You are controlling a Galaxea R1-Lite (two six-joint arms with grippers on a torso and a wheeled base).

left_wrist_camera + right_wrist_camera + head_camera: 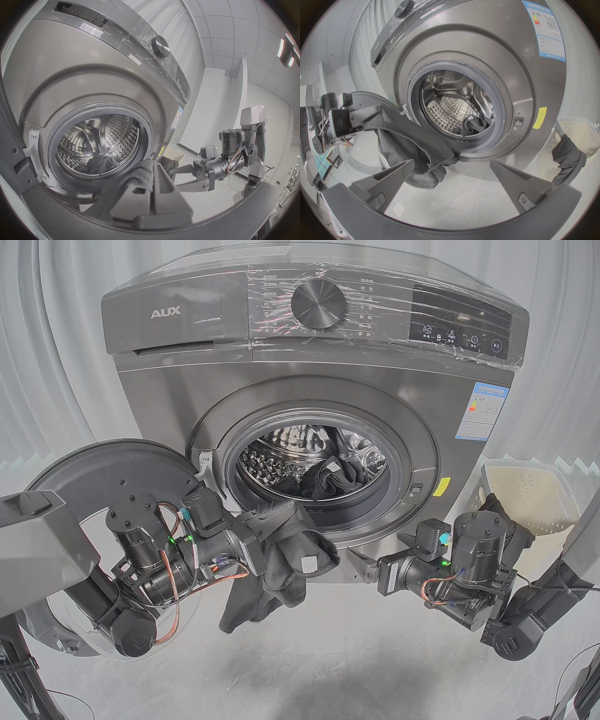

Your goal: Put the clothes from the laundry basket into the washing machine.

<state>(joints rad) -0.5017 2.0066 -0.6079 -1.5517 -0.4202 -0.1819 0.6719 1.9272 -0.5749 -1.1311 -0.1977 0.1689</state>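
Fabric is bunching between the fingers of the left claw (278,515), which is pressing together on a dark grey garment (287,571). The claw is holding it just in front of the lower lip of the washing machine (312,365) opening. Most of the cloth is hanging below the claw toward the floor (350,646), outside the drum (281,455).

The right claw (450,164) is sitting spread and empty, low in front of the machine, between the opening and the laundry basket (544,490).

Farther out, the round door (106,471) is standing swung wide to the robot's left, leaving the opening free. Inside the drum a black garment (331,477) is lying near the front.

At the basket, another dark piece (568,156) is draping over the near rim. The bottom of the basket is hidden, so I cannot tell whether more is lying there.

By my reading the task is partly done: one item is lying in the drum, one is being held at the threshold and is most likely being drawn out, and at least one has most likely been moved to the basket already.
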